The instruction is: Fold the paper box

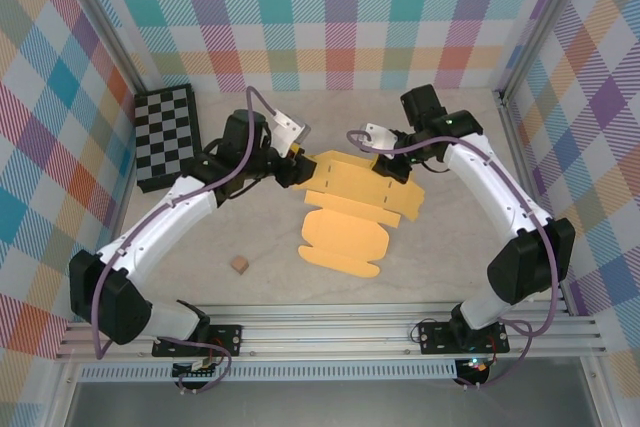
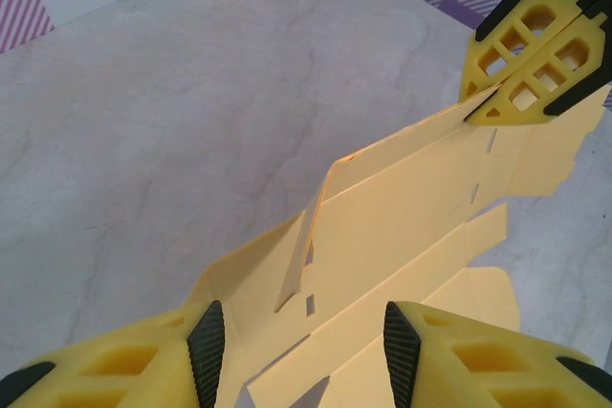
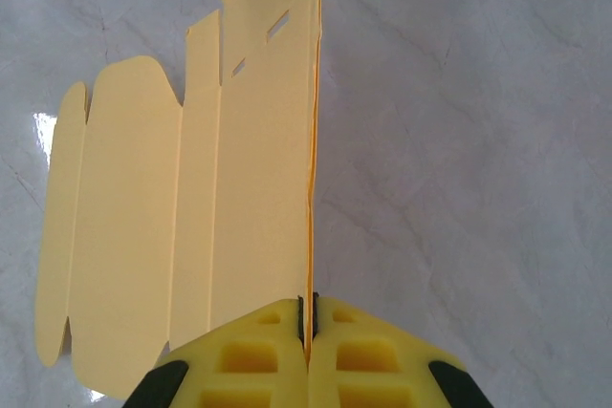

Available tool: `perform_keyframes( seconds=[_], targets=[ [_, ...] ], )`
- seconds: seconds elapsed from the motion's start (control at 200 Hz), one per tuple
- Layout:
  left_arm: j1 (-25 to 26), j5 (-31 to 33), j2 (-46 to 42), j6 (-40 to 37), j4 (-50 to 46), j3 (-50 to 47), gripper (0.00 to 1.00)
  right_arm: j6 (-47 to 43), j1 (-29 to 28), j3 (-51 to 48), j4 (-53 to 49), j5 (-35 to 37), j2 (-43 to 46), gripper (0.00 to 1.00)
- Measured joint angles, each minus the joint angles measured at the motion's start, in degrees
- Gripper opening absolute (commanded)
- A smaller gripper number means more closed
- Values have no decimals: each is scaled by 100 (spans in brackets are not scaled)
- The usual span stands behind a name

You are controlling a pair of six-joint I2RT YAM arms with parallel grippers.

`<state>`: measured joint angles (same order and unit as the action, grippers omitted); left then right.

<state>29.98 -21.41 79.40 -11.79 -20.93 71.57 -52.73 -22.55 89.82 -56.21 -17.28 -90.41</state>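
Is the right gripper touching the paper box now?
Touching. In the right wrist view the fingers of the right gripper pinch the raised edge of the paper box.

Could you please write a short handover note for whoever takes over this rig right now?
Left gripper: open, fingers apart over one end of the thin yellow-orange card paper box, not clamping it.
Right gripper: shut on the box's raised edge panel.
Box: mid-table between the arms; one long panel is lifted, the rest lies flat.
Done: first panel raised.
Left: remaining panels and flaps, then closing.
Small tan cube: apart from the box, near the left arm.
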Motion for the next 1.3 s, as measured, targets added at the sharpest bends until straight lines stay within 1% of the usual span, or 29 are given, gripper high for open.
perform_keyframes(
  seconds=[0.245, 0.315, 0.445, 0.475, 0.56, 0.595, 0.695, 0.765, 0.855, 0.96, 1.02, 1.125, 1.21, 1.245, 1.3],
  targets=[
    [315, -28, 299, 33, 11, 26, 45, 44, -57, -4, 0, 52, 0, 0],
    [334, 37, 437, 72, 15, 94, 40, 66, -85, -4, 0, 83, 0, 0],
    [356, 214, 664, 216, 15, 238, 27, 116, -151, -4, 0, 109, 0, 0],
    [367, 264, 715, 256, 20, 267, 22, 142, -162, -4, 2, 127, 0, 0],
    [448, 505, 813, 446, 42, 319, 4, 321, -199, -4, 11, 221, 0, 0],
    [490, 649, 844, 579, 61, 332, 0, 455, -221, -4, 13, 328, 0, 0],
    [599, 1040, 981, 1187, 173, 409, 0, 872, -337, -31, 199, 726, 2, 0],
    [612, 1255, 1091, 1690, 297, 426, 0, 1091, -505, -216, 560, 1123, 57, 0],
    [614, 1449, 1250, 2406, 328, 426, 0, 1163, -798, -837, 1287, 1676, 258, 0],
    [629, 1502, 1414, 3178, 256, 433, 7, 1073, -1016, -1731, 2197, 2138, 597, 0],
    [640, 1462, 1473, 3539, 247, 435, 11, 1001, -1054, -2098, 2603, 2291, 737, 0],
    [647, 1375, 1523, 4089, 334, 433, 10, 872, -1058, -2317, 2997, 2437, 809, 0],
    [636, 1370, 1528, 4317, 398, 433, 10, 796, -1056, -2352, 3178, 2487, 809, 0],
    [632, 1375, 1528, 4356, 402, 433, 12, 763, -1056, -2376, 3241, 2505, 809, 0],
    [614, 1360, 1528, 4385, 372, 433, 19, 702, -1051, -2433, 3348, 2511, 807, 0]
  ],
)
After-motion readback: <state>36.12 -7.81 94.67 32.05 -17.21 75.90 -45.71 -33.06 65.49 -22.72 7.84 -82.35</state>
